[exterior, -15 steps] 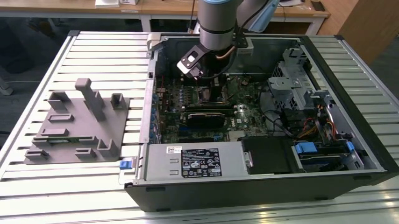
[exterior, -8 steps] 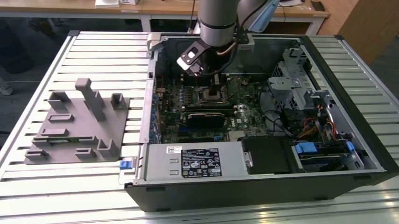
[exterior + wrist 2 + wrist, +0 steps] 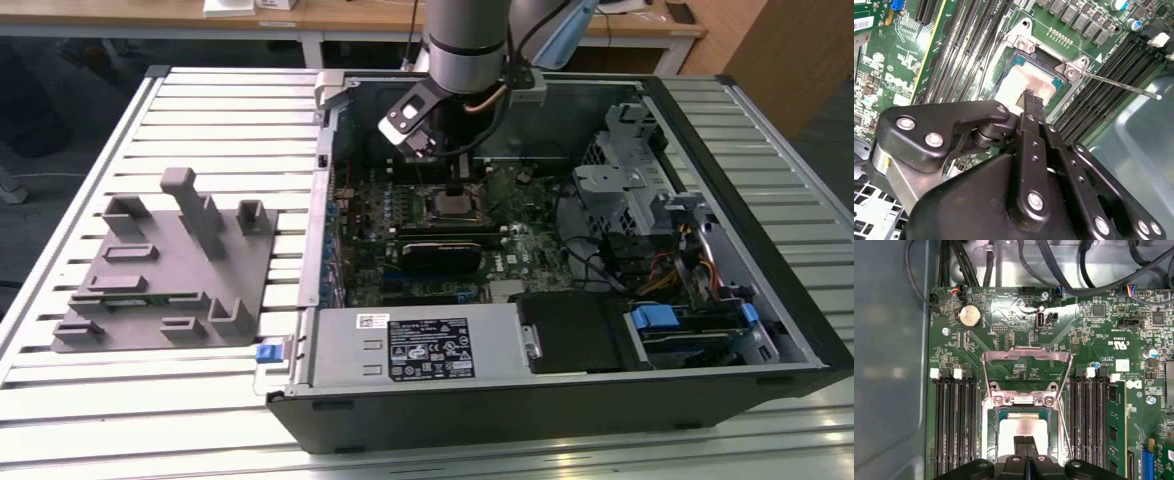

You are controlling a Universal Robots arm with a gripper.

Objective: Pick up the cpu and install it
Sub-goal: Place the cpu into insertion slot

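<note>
Closest to us in both wrist views is the gripper (image 3: 1029, 96) (image 3: 1025, 439). Its two slim black fingers are pressed flat together with nothing between them, and they point straight down at the cpu (image 3: 1021, 80) (image 3: 1021, 427). The cpu lies flat in the socket (image 3: 1024, 400), pale metal top up. The fingertips meet its top near the middle, though we cannot be sure whether they touch it or hang just above it.

Around the chip the socket stands unlocked: the load plate (image 3: 1026, 356) is swung back on its hinge and the thin lever (image 3: 1119, 82) juts out to one side. Rows of memory slots (image 3: 954, 425) flank the socket on the green motherboard (image 3: 1004, 325) (several on each side).

Farther off, in the exterior view, the arm (image 3: 467, 45) drops almost vertically into the open computer case (image 3: 534, 410), its wrist bent slightly so the gripper (image 3: 454, 190) stands over the board. On the exterior view's left, close beside the case, a grey fixture (image 3: 147, 300) sits on the slatted table (image 3: 80, 420).
</note>
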